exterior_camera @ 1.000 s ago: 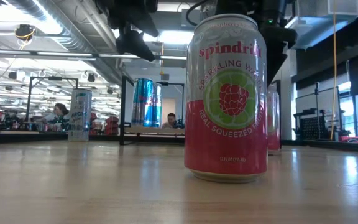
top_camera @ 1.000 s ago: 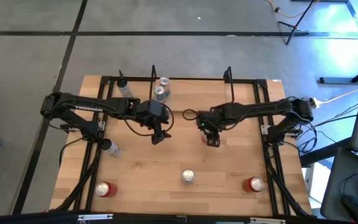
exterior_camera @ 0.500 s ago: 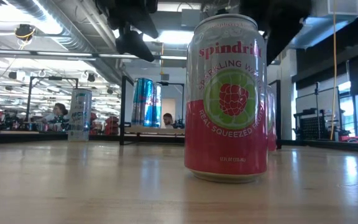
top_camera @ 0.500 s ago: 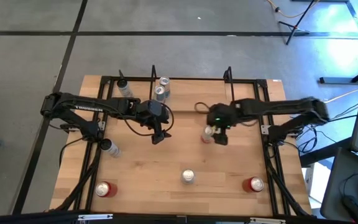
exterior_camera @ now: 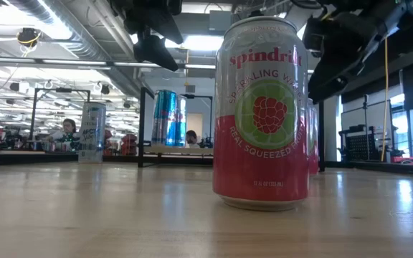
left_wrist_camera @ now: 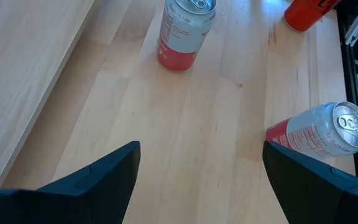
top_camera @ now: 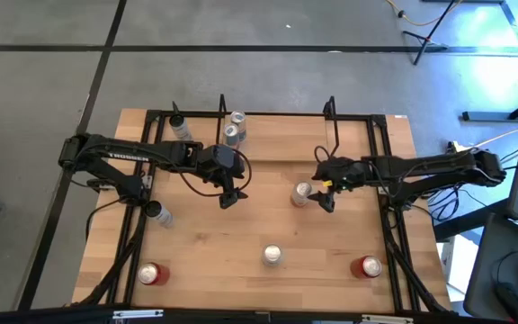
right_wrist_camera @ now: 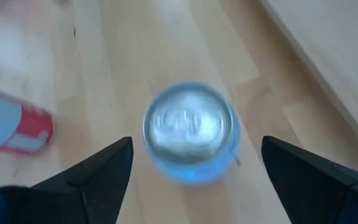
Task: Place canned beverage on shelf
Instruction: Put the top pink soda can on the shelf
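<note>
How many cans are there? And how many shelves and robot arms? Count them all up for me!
cans: 8
shelf: 1
robot arms: 2
Total: 11

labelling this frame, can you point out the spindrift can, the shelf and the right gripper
spindrift can [exterior_camera: 261, 115], low view, on the raspberry picture on its side
shelf [top_camera: 277, 150], high view, on the bare wood board between the wire end frames
right gripper [top_camera: 324, 200], high view, midway between its open fingertips
</note>
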Motion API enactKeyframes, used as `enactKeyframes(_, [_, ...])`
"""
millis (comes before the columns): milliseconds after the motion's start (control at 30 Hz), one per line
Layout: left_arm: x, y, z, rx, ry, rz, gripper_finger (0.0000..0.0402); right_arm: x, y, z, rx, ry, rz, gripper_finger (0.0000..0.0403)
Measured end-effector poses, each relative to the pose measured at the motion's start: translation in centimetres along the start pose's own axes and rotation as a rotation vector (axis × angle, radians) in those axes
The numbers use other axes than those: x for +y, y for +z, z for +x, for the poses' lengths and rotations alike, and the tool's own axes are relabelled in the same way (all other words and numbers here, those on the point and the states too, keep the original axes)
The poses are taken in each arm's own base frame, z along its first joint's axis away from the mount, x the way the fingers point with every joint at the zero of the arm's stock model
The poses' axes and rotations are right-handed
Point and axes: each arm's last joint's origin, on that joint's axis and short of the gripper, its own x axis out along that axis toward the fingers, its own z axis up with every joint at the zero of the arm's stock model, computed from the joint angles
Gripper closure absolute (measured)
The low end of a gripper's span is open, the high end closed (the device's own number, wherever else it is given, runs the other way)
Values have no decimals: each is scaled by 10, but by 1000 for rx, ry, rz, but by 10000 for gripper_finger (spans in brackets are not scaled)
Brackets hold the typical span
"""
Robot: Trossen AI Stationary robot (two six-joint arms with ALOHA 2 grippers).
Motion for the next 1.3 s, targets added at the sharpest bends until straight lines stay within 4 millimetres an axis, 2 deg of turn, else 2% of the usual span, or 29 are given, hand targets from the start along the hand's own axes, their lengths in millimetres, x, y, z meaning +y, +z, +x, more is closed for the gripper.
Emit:
enactKeyframes(167, [0,0,0,-2,5,-1,76,-1,-5,12,-55,10,-47,64])
enactKeyframes(600, [0,1,0,-10,4,-19,76,-3,-12,43,-11,5,-176,65])
enactKeyframes(700, [-1,0,0,-14,18,-27,76,-3,-14,49,9,0,-180,88])
enactKeyframes(833, [-3,0,-2,-22,31,-35,76,-2,-11,51,-16,5,-175,153])
enactKeyframes(933, [-5,0,-8,-40,21,-43,76,-1,-6,48,-21,2,-167,154])
enactKeyframes(1033, [-5,0,-19,-57,14,-63,76,4,8,39,-51,-3,-166,154])
enactKeyframes(1300, [-5,0,-65,-180,11,-69,76,14,45,20,-119,2,-178,154])
